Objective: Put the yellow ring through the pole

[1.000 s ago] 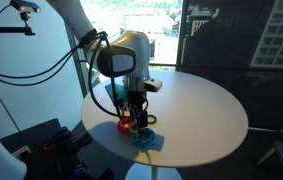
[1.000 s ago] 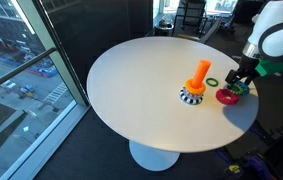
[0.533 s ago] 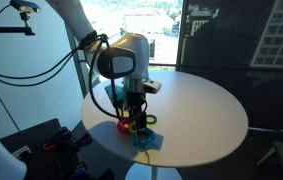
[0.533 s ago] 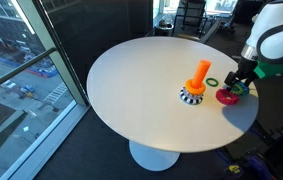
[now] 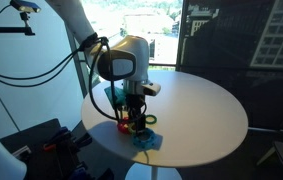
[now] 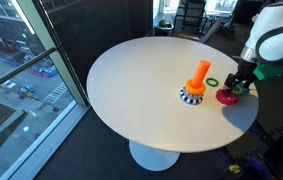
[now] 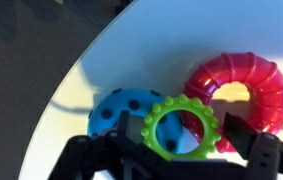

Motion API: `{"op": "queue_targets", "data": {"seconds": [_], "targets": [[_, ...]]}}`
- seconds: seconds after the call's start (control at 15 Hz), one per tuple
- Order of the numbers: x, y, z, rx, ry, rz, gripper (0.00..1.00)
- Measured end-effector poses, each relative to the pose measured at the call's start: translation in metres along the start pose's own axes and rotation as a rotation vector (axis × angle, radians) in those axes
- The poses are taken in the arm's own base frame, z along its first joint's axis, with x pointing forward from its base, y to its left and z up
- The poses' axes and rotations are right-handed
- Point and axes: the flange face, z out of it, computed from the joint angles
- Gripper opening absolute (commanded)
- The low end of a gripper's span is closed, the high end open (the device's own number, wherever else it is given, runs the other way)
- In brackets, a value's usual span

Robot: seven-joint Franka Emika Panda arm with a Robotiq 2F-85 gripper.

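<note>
The pincer [image 7: 183, 142] hangs low over the white round table [image 7: 131, 55]. In the wrist view its two dark fingers stand apart, one on each side of the yellow ring [image 7: 181, 108]. This small toothed ring looks lime-tinted here. Each finger sits close against the ring's outer edge, but I cannot tell whether they actually pinch it or only bracket it.

Just past the ring, on one finger's side and partly under it, lies a blue ring [image 7: 119, 108] with dark spots. On the other finger's side, a little farther out, is the ribbed red ring [image 7: 243, 68], whose near edge is tucked behind the yellow one.

In an exterior view the pincer [image 6: 240, 86] is just above the red ring [image 6: 226, 98]. Farther from it a thin green ring [image 6: 213, 82] lies flat. Beyond that the pole [image 6: 201, 73] stands upright, an orange ring around it, on its patterned round base [image 6: 192, 96], well apart from the fingers. The other exterior view shows the pincer [image 5: 133, 122] pointing straight down near the table's edge.
</note>
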Motion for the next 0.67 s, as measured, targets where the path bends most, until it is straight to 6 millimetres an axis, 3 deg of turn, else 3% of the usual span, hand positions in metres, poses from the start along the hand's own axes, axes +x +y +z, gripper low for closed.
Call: {"op": "queue_targets", "data": {"seconds": [0.13, 0.4, 0.67], "targets": [[0.000, 0.000, 0.001, 0.003, -0.002, 0.004, 0.48], [0.003, -0.003, -0.006, 0.028, 0.009, 0.034, 0.48], [0.006, -0.013, -0.043, 0.085, 0.057, 0.068, 0.48]]}}
